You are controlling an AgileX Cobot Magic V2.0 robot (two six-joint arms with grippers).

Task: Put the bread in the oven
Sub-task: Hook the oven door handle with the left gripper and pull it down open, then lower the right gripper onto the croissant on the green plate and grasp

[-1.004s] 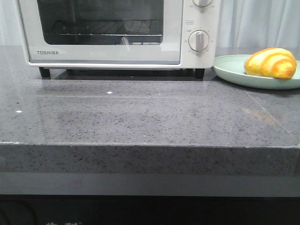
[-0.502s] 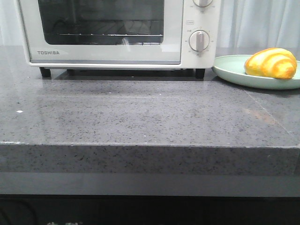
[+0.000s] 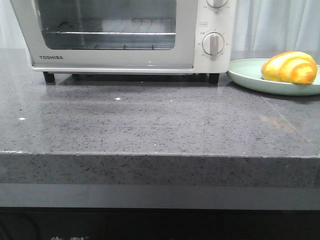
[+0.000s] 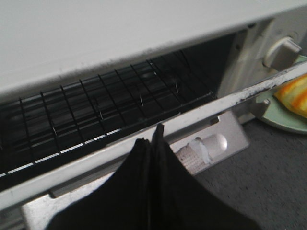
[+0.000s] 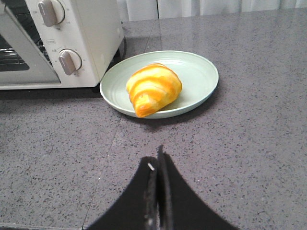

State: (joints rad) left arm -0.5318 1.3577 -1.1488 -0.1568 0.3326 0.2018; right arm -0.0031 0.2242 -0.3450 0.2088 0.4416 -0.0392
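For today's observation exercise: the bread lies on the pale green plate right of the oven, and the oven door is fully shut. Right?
Not quite. The bread does lie on the plate right of the oven, but the door is partly open; the left wrist view shows the gap and the rack behind it.

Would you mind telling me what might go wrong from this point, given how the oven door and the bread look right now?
1. The left pincer is shut at the edge of the oven door, which is only partly open; it may slip and let the door swing back.
2. The bread sits at the near rim of the plate; a careless grasp by the shut right pincer might push it off or shove the plate.
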